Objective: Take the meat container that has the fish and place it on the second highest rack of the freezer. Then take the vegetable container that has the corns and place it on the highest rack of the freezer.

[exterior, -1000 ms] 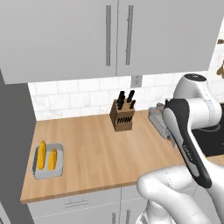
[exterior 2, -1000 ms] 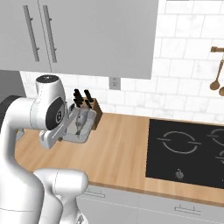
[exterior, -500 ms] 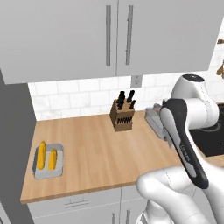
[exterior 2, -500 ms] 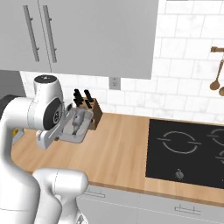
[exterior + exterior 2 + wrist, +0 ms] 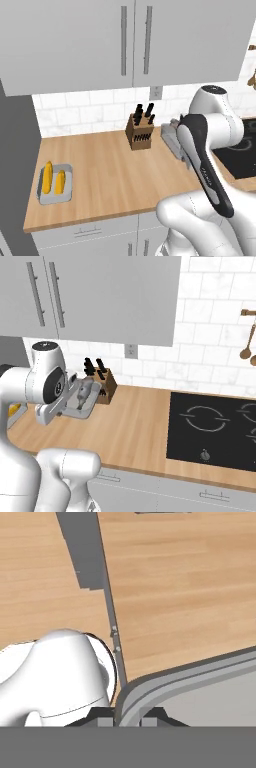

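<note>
My gripper (image 5: 126, 718) is shut on the rim of the grey meat container (image 5: 200, 687), which hangs tilted above the wooden counter (image 5: 175, 587). In the right base view that container (image 5: 80, 406) sits just in front of my hand with the slender silver fish (image 5: 83, 395) lying in it. From the left base view its edge (image 5: 171, 139) peeks out behind my arm. The vegetable container (image 5: 54, 184) with two yellow corns (image 5: 47, 176) rests near the counter's left end. The dark-grey side of the freezer (image 5: 17, 170) rises just beyond it.
A knife block (image 5: 140, 131) stands by the tiled wall, close behind the held container. A black cooktop (image 5: 215, 426) lies to the right. Upper cabinets (image 5: 135, 40) hang overhead. Wooden spoons (image 5: 247, 348) hang on the right wall.
The arm has carried the fish container a little to the left, still beside the knife block. The corn container has not moved.
</note>
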Robot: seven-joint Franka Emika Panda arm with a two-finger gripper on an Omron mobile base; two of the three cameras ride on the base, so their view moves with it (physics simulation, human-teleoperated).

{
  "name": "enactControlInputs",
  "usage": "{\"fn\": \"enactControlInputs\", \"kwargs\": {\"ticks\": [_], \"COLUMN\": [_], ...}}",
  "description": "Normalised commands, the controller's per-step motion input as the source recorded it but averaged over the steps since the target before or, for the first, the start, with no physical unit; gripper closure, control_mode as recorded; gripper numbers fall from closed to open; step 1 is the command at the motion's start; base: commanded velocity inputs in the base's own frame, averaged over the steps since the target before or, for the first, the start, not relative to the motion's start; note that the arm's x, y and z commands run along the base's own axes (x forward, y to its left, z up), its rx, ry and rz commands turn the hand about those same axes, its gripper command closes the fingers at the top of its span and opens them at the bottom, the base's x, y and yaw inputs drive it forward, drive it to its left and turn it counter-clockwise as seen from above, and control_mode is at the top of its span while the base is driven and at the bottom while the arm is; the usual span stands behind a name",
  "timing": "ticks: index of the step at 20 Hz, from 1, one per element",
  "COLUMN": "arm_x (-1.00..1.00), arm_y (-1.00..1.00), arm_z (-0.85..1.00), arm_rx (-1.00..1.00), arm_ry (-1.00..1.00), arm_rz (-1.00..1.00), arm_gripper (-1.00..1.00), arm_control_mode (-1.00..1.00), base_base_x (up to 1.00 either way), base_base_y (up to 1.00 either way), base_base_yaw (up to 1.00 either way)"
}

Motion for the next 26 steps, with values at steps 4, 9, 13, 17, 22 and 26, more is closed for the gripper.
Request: {"fn": "enactControlInputs", "kwargs": {"ticks": [4, 9, 13, 17, 22, 26], "arm_x": [0.0, 0.0, 0.0, -0.01, -0.06, -0.05], "arm_y": [0.32, 0.12, -0.08, -0.24, -0.27, 0.0], "arm_z": [-0.05, -0.07, 0.0, 0.0, 0.0, 0.0], "arm_rx": [-0.05, -0.07, 0.0, -0.01, -0.05, -0.03], "arm_ry": [-0.05, -0.05, 0.0, 0.0, -0.02, -0.05], "arm_rz": [0.0, -0.01, -0.02, -0.12, -0.08, 0.0], "arm_gripper": [1.0, 1.0, 1.0, 1.0, 1.0, 1.0], "arm_control_mode": [-1.0, -1.0, -1.0, -1.0, -1.0, -1.0], "base_base_x": [0.0, 0.0, 0.0, 0.0, 0.0, 0.0], "base_base_y": [0.0, 0.0, 0.0, 0.0, 0.0, 0.0], "base_base_yaw": [0.0, 0.0, 0.0, 0.0, 0.0, 0.0]}}
